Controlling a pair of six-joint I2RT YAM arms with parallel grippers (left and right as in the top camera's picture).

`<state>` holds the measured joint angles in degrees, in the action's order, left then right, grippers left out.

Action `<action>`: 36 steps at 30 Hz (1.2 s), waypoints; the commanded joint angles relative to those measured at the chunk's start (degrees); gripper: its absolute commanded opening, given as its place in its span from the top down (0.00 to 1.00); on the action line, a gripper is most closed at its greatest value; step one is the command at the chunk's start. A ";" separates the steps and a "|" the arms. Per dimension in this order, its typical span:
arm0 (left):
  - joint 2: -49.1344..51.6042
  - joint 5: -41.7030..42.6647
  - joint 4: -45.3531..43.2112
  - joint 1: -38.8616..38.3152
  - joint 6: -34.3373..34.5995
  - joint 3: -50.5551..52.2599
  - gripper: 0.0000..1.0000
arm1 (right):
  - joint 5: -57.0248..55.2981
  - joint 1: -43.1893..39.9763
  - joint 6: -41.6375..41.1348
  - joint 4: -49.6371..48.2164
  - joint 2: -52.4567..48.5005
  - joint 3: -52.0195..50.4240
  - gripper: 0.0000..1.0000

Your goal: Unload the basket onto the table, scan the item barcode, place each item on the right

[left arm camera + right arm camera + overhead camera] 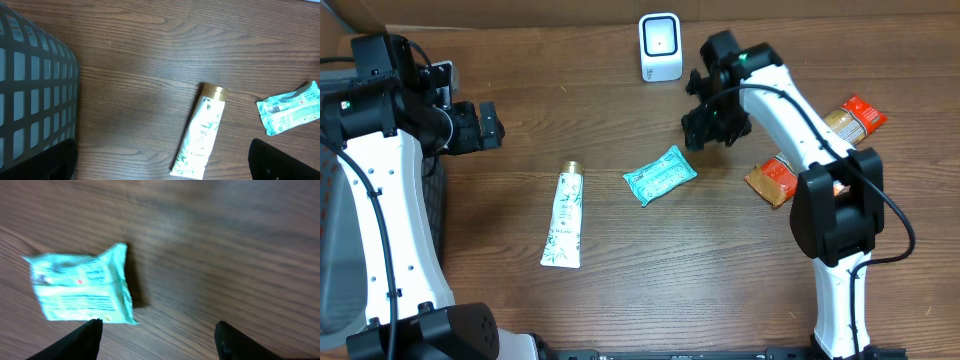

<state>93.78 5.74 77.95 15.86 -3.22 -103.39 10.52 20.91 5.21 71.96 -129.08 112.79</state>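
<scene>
At the far left, the left end effector point(487, 126) hangs released, its fingers spread wide with nothing between them. It is parked beside the mesh basket point(35, 90), probably to stay out of the way and perhaps ready to bin scanned goods. Ahead of it and a little to its right, a white leaf-printed tube point(565, 215) lies flat on the tabletop point(620, 300), well apart from it and seemingly waiting its turn. Further right, the teal packet point(660, 175), which looks like the item in play, lies flat and slightly skewed. It sits just beside the right end effector point(702, 132), off its left fingertip and not between the fingers. That end effector is also released and grips nothing, and it hovers low over the wood. The white scanner point(660, 45) stands behind it and to its side with its window facing the work area, so a lifted item can be shown to it. Beyond the arm's elbow lie an orange pouch point(775, 183) and a red-topped pouch point(855, 118), likely queued stock.
</scene>
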 commanded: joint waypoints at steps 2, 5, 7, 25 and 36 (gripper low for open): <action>-0.24 0.07 -0.22 -0.13 -0.87 -0.72 0.00 | 1.79 1.66 1.29 -3.32 0.48 -3.06 0.22; -0.24 0.07 -0.22 -0.13 -0.87 -0.72 0.00 | 2.64 2.51 1.25 -5.88 0.48 -5.40 0.18; -0.24 0.07 -0.22 -0.13 -0.87 -0.72 0.00 | 4.48 3.02 1.25 -7.96 0.37 -7.39 0.17; -0.24 0.07 -0.22 -0.13 -0.87 -0.72 0.00 | 12.31 3.80 1.22 -16.44 -0.83 -14.16 0.34; -0.24 0.04 -0.22 -0.13 -0.87 -0.72 0.00 | 17.49 4.70 1.01 -15.72 -3.74 -14.16 0.90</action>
<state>93.78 5.74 77.95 15.86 -3.22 -103.39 25.78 24.84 5.96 56.16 -130.48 99.20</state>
